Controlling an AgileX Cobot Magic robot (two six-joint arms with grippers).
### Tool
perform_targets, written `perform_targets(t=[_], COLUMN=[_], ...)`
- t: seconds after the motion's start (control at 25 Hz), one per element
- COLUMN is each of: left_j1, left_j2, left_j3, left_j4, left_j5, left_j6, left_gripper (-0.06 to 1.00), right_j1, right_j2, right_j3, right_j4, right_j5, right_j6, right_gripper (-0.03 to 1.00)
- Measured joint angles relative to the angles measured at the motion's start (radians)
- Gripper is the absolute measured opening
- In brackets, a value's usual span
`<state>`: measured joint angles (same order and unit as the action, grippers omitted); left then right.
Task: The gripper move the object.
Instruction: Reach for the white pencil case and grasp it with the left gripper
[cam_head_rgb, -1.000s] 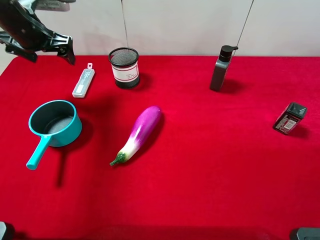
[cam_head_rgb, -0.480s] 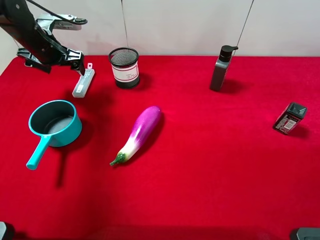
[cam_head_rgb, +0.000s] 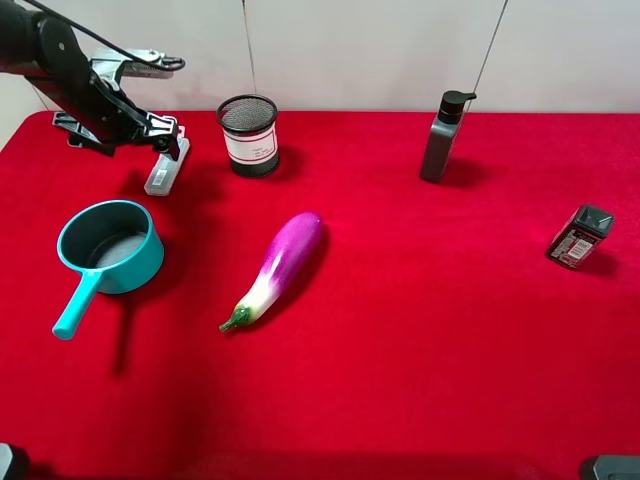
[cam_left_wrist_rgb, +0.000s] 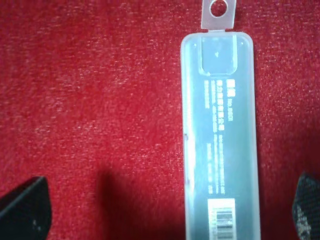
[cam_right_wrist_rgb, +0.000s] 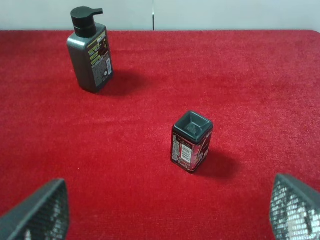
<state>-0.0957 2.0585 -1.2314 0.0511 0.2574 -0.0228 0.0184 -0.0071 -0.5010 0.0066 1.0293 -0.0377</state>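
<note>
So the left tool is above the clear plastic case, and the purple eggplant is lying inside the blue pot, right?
Not quite. The left tool is above the clear plastic case, but the purple eggplant is not inside the blue pot: it lies on the red cloth beside it, not touching. The exterior high view shows this.

We watched the left gripper (cam_head_rgb: 170, 140) swing in from the far-left corner and sink lower — now it hangs right over the clear case (cam_head_rgb: 159, 178).

Red table (cam_head_rgb: 400, 380) holds pan (cam_head_rgb: 108, 248), eggplant (cam_head_rgb: 277, 266), mesh cup (cam_head_rgb: 248, 135), clear case (cam_head_rgb: 158, 180). Bottle (cam_head_rgb: 440, 137) and box (cam_head_rgb: 580, 237) stand on the right.
</note>
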Motion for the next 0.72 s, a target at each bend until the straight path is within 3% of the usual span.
perform_targets(t=[0.4,0.72], left_j1=[0.0,0.0], left_j2=[0.065,0.079], left_j3=[-0.005,-0.005], left_j4=[-0.007,-0.007], left_j5=[-0.06,-0.077], left_j6=[0.0,-0.017], left_gripper=[0.94,0.85], right_j1=[0.0,0.0], right_j2=[0.0,0.0], right_j3=[0.0,0.0], right_j4=[0.0,0.0], right_j5=[0.0,0.0], right_j6=[0.0,0.0], right_gripper=[0.61,0.61])
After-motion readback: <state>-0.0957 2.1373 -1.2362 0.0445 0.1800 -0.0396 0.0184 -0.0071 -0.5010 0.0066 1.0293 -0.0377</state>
